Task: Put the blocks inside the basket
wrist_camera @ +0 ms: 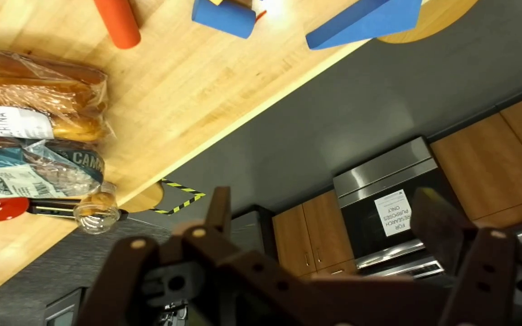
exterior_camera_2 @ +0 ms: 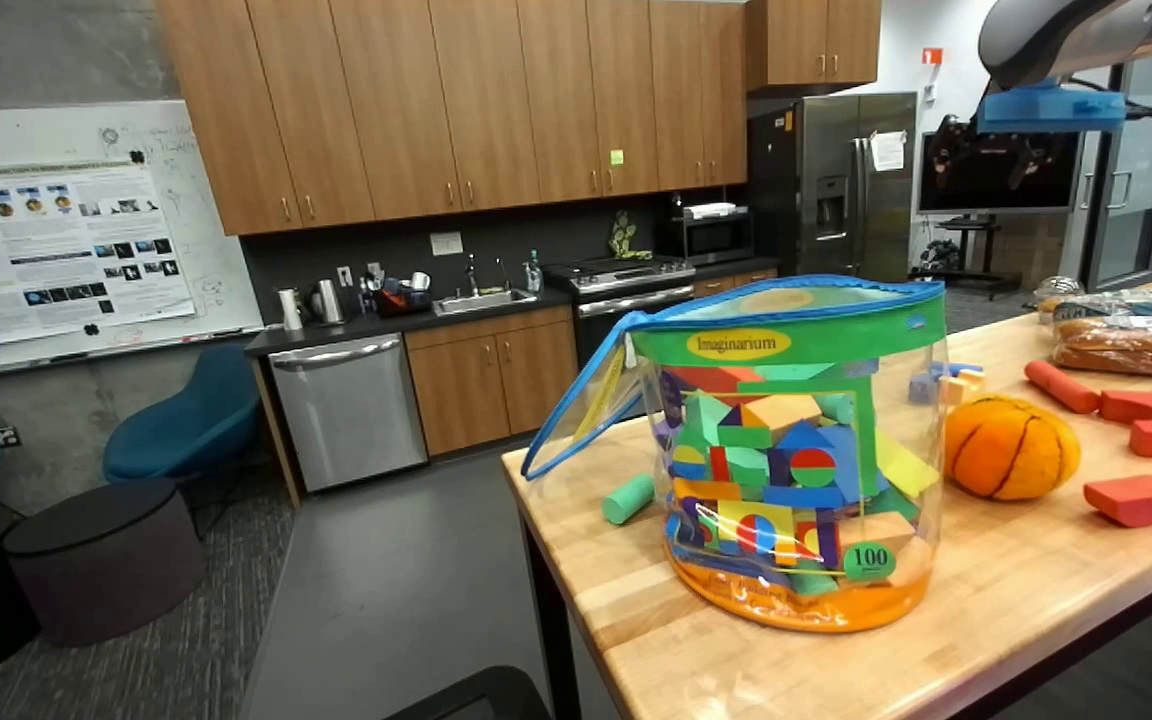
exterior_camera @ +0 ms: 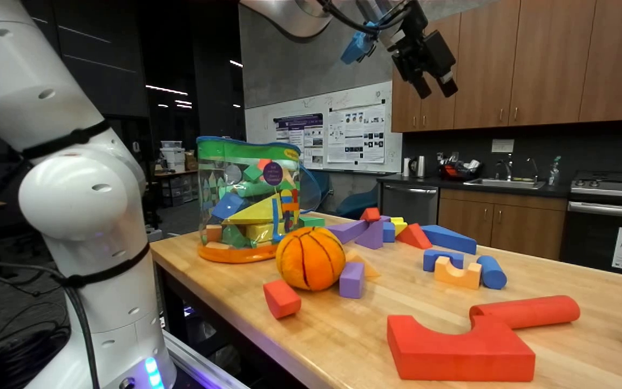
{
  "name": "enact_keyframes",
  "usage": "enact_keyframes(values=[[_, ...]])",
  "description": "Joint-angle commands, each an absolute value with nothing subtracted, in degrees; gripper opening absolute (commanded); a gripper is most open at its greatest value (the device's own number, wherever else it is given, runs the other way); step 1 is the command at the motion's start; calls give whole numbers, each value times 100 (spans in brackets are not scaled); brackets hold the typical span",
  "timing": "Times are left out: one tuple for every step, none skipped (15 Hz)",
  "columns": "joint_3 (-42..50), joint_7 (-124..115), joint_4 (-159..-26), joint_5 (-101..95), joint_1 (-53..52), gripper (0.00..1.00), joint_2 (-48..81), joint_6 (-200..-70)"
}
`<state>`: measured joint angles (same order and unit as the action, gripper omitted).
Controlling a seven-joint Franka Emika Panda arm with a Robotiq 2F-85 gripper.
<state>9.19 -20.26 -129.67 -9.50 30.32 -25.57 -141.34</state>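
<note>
While the pincer (exterior_camera: 435, 89) hangs higher than the basket (exterior_camera_2: 841, 341) and well apart from it, its fingers (wrist_camera: 219, 210) stand spread wide. Many blocks (exterior_camera: 254, 212) show inside the basket. Others lie outside it on the surface (exterior_camera: 413, 305): a green cylinder (exterior_camera_2: 628, 499) just beside the basket, a red half-round block (exterior_camera: 282, 298) near it, a blue cylinder (exterior_camera: 492, 272) and a red arch (exterior_camera: 462, 354) well apart. An orange ball (exterior_camera: 311, 258) sits near the basket.

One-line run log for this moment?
hand: open, empty, clear of blocks | blocks: some in basket, others on table | ball: on table | task: unfinished
</note>
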Motion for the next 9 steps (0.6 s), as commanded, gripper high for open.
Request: enact_keyframes(values=[[1019,-2069,-12912,-1018,2916,100,-2553,-14097],[1023,-2068,-12895,-1018,2916,100,-2558,-14086],[970,-2040,-12919,-1111,2919,100,-2541,-14015],[934,-2027,-12927,-1171,2905,100,-2501,-13945],[913,-1965,-12958,-1229,2855,100,-2459,-13830],[905,-1933,-13001,-1284,2814,100,-2447,-13729],[913,-1883,-13054,-1293,2740,100,-2449,-13588],[903,-1892,-13105,-1336,2694,100,-2425,-13514],[855,-1935,-13106,-1375,2629,100,-2443,-13326]])
